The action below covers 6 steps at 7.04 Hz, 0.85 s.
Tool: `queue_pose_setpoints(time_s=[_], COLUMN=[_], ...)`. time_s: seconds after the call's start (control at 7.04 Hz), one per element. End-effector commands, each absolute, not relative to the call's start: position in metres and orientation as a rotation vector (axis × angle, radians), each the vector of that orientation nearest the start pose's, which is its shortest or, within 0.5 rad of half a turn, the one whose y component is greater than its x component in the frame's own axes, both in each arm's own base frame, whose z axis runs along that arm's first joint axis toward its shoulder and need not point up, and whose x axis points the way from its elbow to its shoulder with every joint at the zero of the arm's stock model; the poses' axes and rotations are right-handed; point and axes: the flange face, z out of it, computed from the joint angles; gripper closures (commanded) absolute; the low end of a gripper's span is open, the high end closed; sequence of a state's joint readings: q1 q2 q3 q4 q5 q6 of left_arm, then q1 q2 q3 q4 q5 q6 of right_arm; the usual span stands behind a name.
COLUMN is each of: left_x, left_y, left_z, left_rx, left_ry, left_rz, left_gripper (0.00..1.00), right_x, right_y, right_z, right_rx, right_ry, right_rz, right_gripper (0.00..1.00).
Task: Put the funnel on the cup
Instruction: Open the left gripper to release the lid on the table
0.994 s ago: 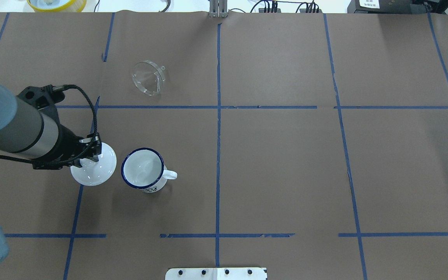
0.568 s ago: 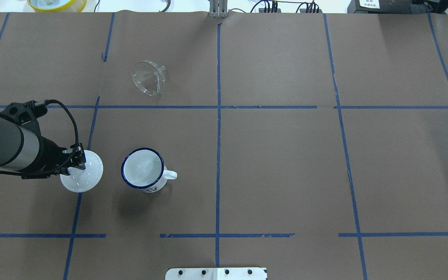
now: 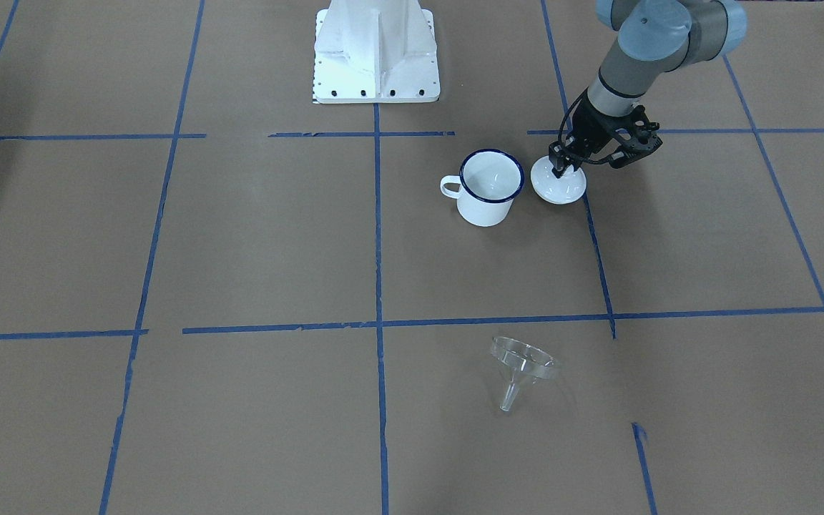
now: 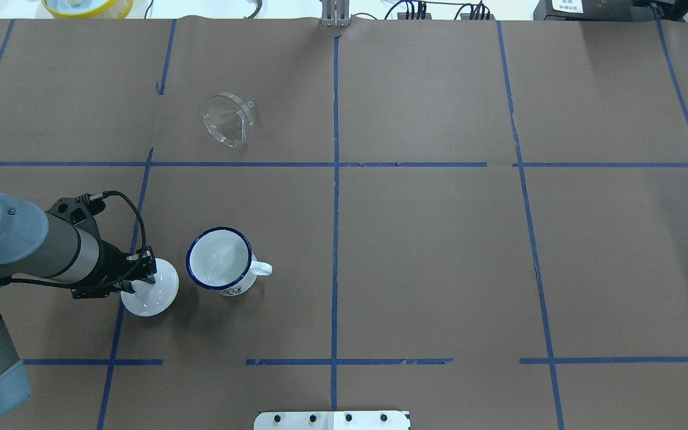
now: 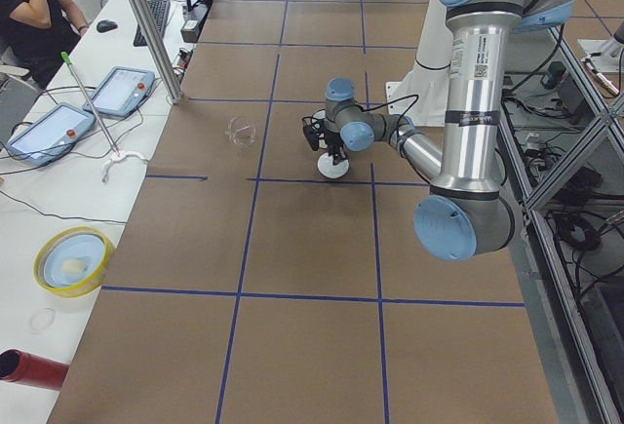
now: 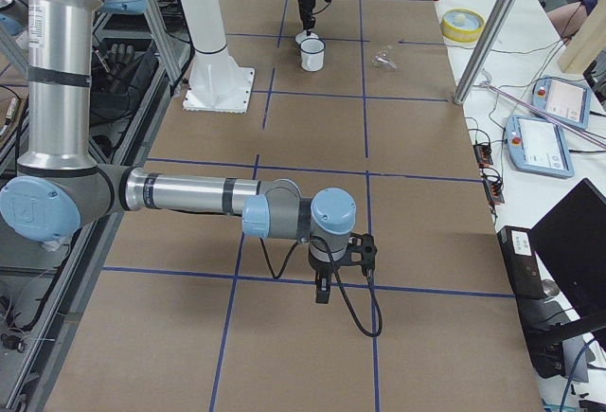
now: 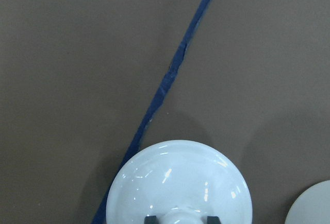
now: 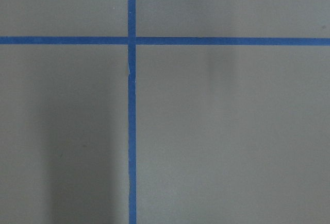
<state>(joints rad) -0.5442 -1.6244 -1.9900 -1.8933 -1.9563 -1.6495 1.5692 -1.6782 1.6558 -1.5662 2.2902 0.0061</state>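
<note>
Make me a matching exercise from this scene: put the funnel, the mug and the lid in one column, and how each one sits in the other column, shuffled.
Column one
1. clear plastic funnel
2. white enamel mug with a dark blue rim
3. white round knobbed lid

Column two
A. gripped at its knob by the fingers of the left gripper
B. lying on its side, apart from the others
C. upright, mouth uncovered

Pairs: 1-B, 2-C, 3-A

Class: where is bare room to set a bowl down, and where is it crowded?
Bare: overhead, all right of the centre tape line; between funnel and mug. Crowded: beside the mug, where the left gripper holds the white lid.
</note>
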Motion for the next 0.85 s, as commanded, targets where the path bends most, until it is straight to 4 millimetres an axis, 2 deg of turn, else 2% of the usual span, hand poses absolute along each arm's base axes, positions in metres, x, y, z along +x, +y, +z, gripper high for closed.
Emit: queue_pose_setpoints(time_s=[0.0, 0.14, 0.28, 0.43, 0.57, 0.71], left_x=[0.393, 0.392, 0.389, 0.369, 0.331, 0.337], left_y=[-0.341, -0.341, -0.343, -0.343, -0.366, -0.406], left_z=[0.407, 0.407, 0.402, 0.374, 0.348, 0.313], left_rx=[-0.184, -0.18, -0.176, -0.159, -0.13, -0.109], left_ry=[0.841, 0.839, 0.847, 0.88, 0.868, 0.922], left_rz=[-0.423, -0.415, -0.418, -0.427, -0.506, -0.597], left_gripper=[1.0, 0.43, 0.3, 0.26, 0.26, 0.25], right_x=[0.067, 0.067, 0.067, 0.067, 0.067, 0.067], right_y=[-0.445, -0.445, -0.445, -0.445, -0.445, -0.445], right_z=[0.67, 0.67, 0.67, 0.67, 0.67, 0.67], right_rx=[-0.019, -0.019, -0.019, -0.019, -0.019, -0.019], right_ry=[-0.719, -0.719, -0.719, -0.719, -0.719, -0.719], right_rz=[0.01, 0.01, 0.01, 0.01, 0.01, 0.01], right_gripper=[0.0, 0.0, 0.0, 0.0, 0.0, 0.0])
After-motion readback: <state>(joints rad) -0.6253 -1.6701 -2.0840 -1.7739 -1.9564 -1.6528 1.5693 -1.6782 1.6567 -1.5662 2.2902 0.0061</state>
